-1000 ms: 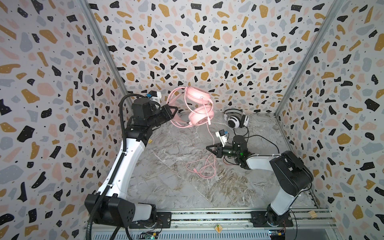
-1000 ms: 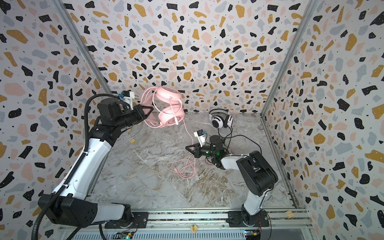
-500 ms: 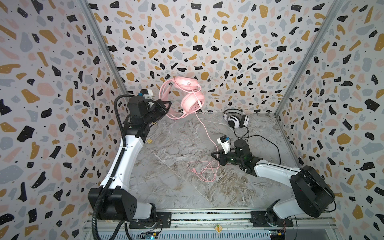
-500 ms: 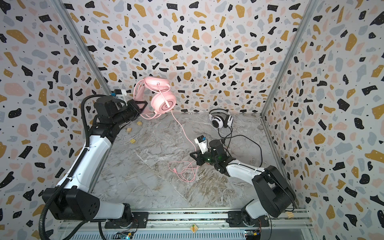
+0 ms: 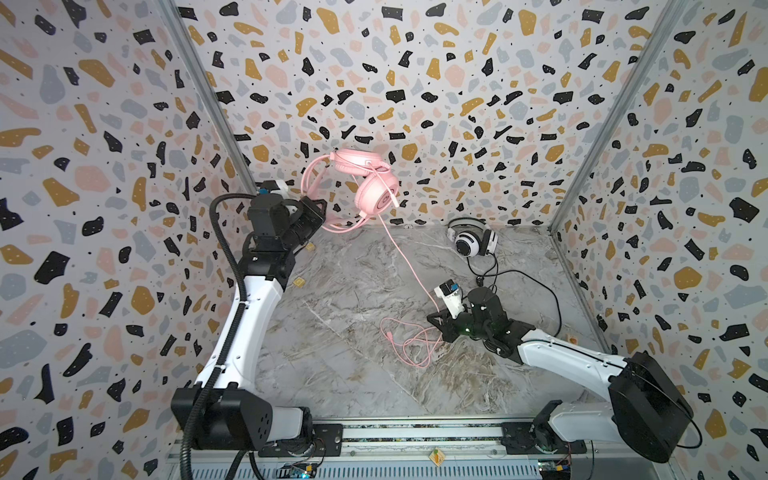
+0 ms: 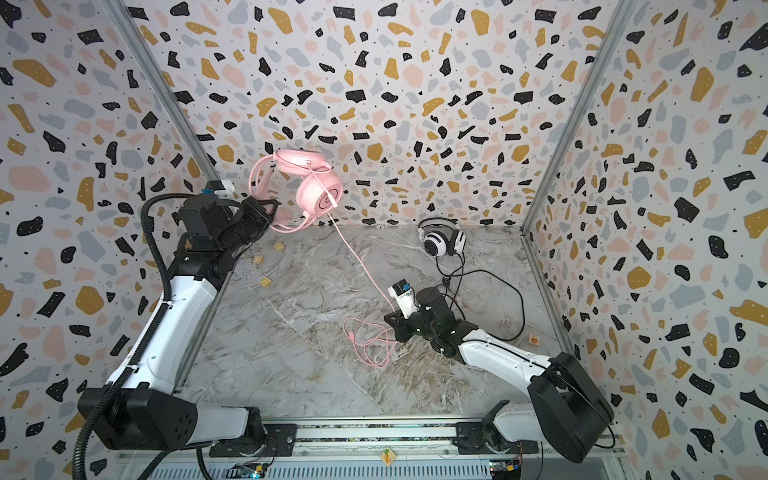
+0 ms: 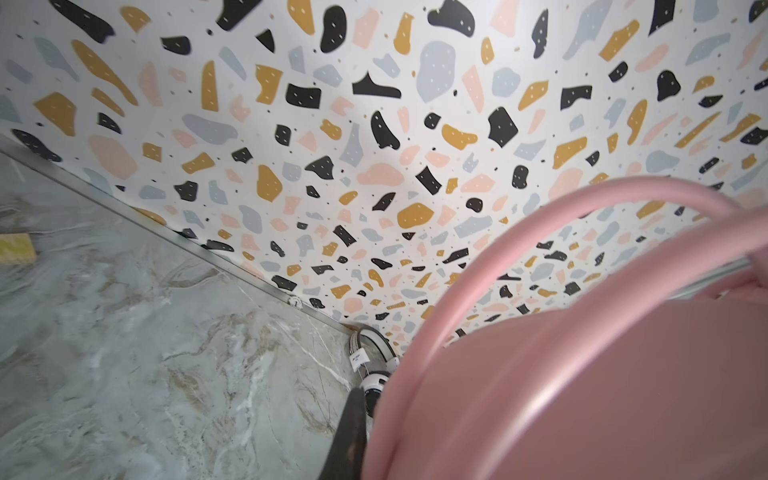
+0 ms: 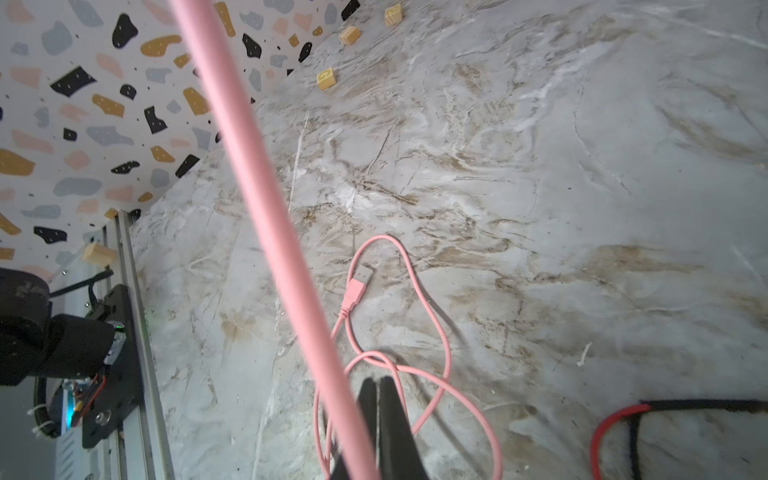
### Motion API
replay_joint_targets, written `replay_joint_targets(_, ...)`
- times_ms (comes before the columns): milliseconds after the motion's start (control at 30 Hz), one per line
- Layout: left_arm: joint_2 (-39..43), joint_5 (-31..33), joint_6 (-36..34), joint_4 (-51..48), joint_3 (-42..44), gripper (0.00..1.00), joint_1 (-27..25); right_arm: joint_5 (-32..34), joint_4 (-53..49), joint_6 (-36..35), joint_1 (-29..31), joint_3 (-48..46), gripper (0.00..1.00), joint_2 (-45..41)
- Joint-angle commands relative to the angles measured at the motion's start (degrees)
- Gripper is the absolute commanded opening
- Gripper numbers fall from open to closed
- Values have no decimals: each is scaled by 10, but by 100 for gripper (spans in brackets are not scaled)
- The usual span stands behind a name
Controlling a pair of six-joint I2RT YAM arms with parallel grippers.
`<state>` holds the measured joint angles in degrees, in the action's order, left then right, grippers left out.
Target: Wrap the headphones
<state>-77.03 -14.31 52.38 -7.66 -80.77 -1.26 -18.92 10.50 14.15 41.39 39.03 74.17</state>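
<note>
Wrap step on the pink headset is in progress. The left pincer [image 5: 323,211] is clamped tight on the headband of the pink headphones [image 5: 365,183] and holds them raised off the desk [image 5: 353,374], up near the back wall, ear cups hanging to the side. In the left wrist view the headband fills the lower right of the frame and only one finger [image 7: 351,415] shows. The pink cable [image 5: 409,270] leaves the lower ear cup and runs in a near-straight line down to the right pincer [image 5: 433,321], which sits low over the desk with its jaws closed. The cable looks pinched there; in the right wrist view the fingers [image 8: 368,399] are pressed together with the strand going in beside them. The leftover slack lies in loose loops on the desk just beside that pincer, with the USB plug [image 8: 359,280] lying free. A strand looks like it already crosses the cups, but the number of turns is unclear. The white-and-black headset [image 5: 471,241] sits untouched at the back of the desk, its black cable [image 5: 536,278] sprawled loose behind the right arm. Judgement: early to mid task, first headset still being wrapped, second not started. The next move calls for carrying the held cable around the cups or band while keeping the tension. The right pincer will likely need to regrip further along the slack, and the loops could snag.
</note>
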Motion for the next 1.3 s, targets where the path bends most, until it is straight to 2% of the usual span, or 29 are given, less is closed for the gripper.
replay_joint_targets(0, 24, 97, 48, 82, 11, 0, 6, 71, -95, -31, 37, 40, 5, -27)
replay_joint_targets(133, 35, 184, 23, 65, 18, 0, 6, 131, -153, -50, 86, 84, 5, -53)
replay_joint_targets(333, 44, 308, -2, 49, 41, 0, 6, 184, -224, -61, 149, 128, 5, -90)
replay_joint_targets(500, 26, 349, -12, 48, 53, 0, -7, 234, -273, -70, 200, 166, 5, -98)
replay_joint_targets(800, -28, 513, -153, 32, 65, 0, -131, 293, -339, -97, 216, 283, 6, -89)
replay_joint_targets(1100, -81, 642, -309, -13, 74, 0, -265, 299, -382, -132, 204, 409, 5, -77)
replay_joint_targets(1267, -74, 617, -388, -54, 80, 0, -326, 279, -386, -145, 140, 444, 6, -72)
